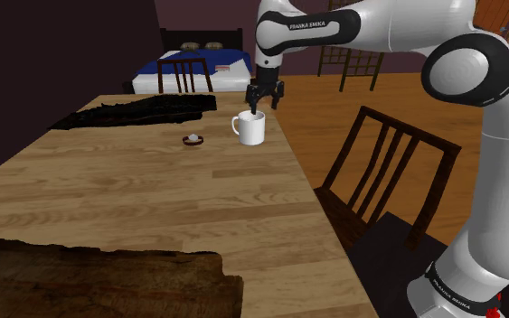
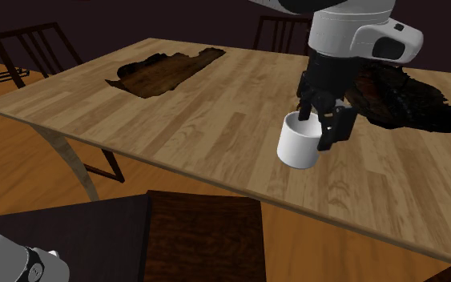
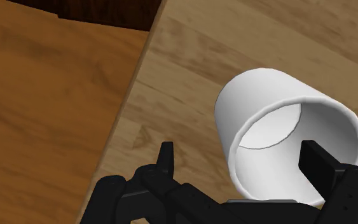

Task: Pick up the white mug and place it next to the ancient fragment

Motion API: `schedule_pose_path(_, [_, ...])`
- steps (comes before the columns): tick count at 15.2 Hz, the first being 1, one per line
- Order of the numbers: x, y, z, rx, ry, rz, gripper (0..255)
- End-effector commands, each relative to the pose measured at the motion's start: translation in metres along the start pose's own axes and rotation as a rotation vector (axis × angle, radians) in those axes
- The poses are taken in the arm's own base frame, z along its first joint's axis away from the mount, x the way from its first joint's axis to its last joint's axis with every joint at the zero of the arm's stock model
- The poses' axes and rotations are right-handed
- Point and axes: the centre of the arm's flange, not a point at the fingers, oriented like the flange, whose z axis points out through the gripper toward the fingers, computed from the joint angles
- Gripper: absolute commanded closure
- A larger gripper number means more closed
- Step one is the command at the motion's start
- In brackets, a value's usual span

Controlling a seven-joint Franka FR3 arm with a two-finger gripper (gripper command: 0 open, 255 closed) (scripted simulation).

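Observation:
A white mug (image 1: 250, 128) stands upright on the wooden table (image 1: 108, 199), near the edge on the shoulder view's right. My gripper (image 1: 265, 101) hangs over its rim, open. In the wrist view one finger (image 3: 317, 164) reaches inside the mug (image 3: 279, 108) and the other finger (image 3: 166, 156) stands outside, clear of the wall. From the second exterior view the gripper (image 2: 318, 126) straddles the mug's (image 2: 298, 144) rim. A flat ragged black piece (image 1: 144, 110) lies farther back than the mug, to the shoulder view's left. A ragged brown piece (image 1: 98, 280) lies at the table's near end.
A small dark dish with something pale in it (image 1: 192, 140) sits to the shoulder view's left of the mug. A dark chair (image 1: 388, 181) stands at the table's edge beside the arm, and another (image 1: 186, 74) at the far end. A bed (image 1: 198, 61) lies beyond.

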Motion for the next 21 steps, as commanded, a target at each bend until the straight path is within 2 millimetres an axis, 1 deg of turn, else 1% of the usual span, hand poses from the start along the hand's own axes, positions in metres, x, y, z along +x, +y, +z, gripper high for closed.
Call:
schedule_pose_path(1, [0.010,-0.001,0.009,-0.001,0.000,0.000,0])
schedule_pose_path(8, [0.010,-0.001,0.044,-0.001,0.000,0.000,0])
schedule_pose_path(15, [0.010,-0.001,0.044,-0.002,0.000,0.000,0])
schedule_pose_path(16, [0.010,-0.001,0.044,-0.002,0.000,0.000,255])
schedule_pose_path(21, [0.010,-0.001,0.044,-0.002,0.000,0.000,255])
